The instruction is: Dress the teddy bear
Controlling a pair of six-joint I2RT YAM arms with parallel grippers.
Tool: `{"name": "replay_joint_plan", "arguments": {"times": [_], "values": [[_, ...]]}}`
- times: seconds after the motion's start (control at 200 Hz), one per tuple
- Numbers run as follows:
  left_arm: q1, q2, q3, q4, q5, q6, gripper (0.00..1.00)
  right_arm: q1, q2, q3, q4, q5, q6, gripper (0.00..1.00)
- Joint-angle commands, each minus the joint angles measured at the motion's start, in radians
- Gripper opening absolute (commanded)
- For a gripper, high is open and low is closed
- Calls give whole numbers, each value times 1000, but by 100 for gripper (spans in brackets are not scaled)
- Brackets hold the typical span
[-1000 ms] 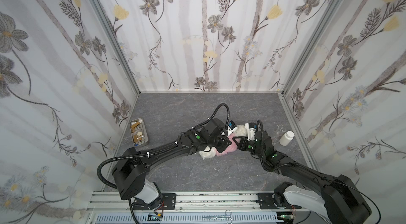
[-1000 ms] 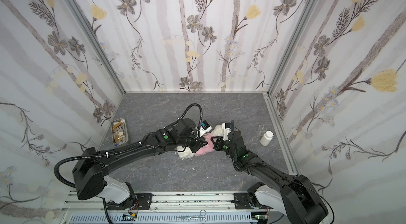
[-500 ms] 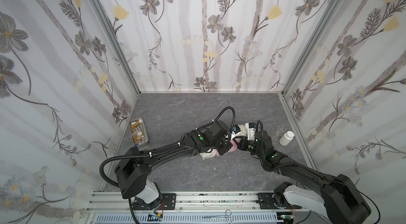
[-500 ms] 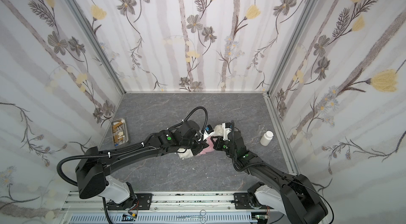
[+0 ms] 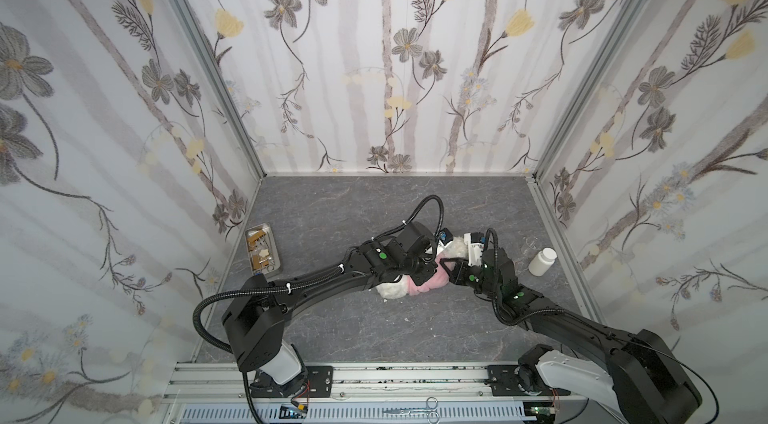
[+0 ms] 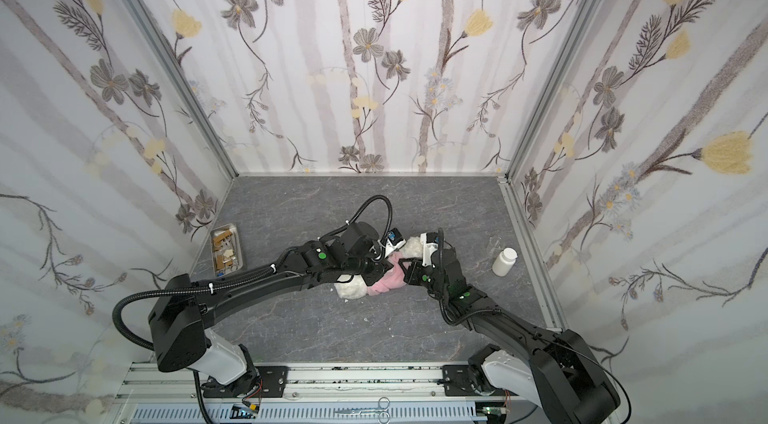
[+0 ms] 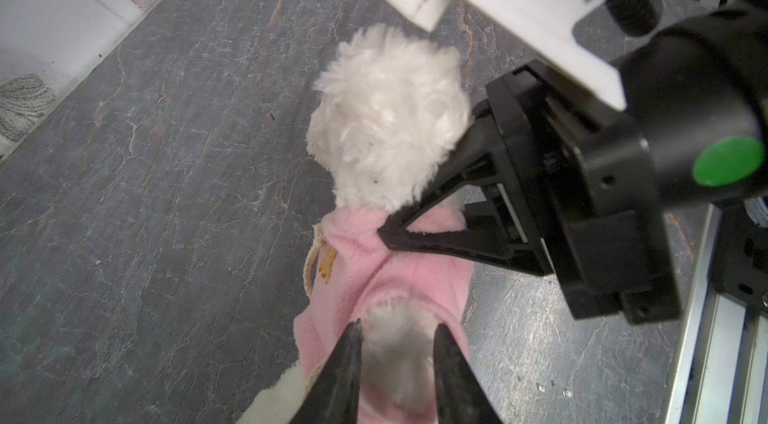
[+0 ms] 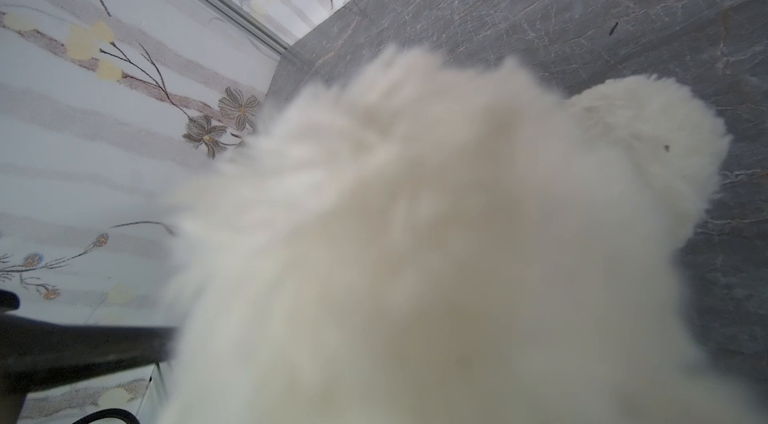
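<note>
Tabletop (image 7: pixel 166 193); left fingers (image 7: pixel 343 376) snug around bear (image 7: pixel 386 110)

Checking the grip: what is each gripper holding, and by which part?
Left gripper clamps a white limb of the teddy bear poking from the pink hoodie; right gripper pinches its collar below the head.

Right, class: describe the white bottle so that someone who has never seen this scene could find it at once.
Follow the grey marbled floor to the foot of the wall on the right of both top views. A small bottle stands there. It is opaque white with a cap; the glass vessel beside it is clear.
</note>
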Motion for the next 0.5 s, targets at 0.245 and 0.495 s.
{"name": "replay_joint_plan", "arguments": {"times": [0.245, 0.495], "values": [[-16, -13, -32, -4, 123, 24, 32, 1, 5, -2, 51, -11, 0, 10], [-22, 9, -31, -27, 65, 67, 30, 0, 9, 6, 46, -14, -4, 10]]}}
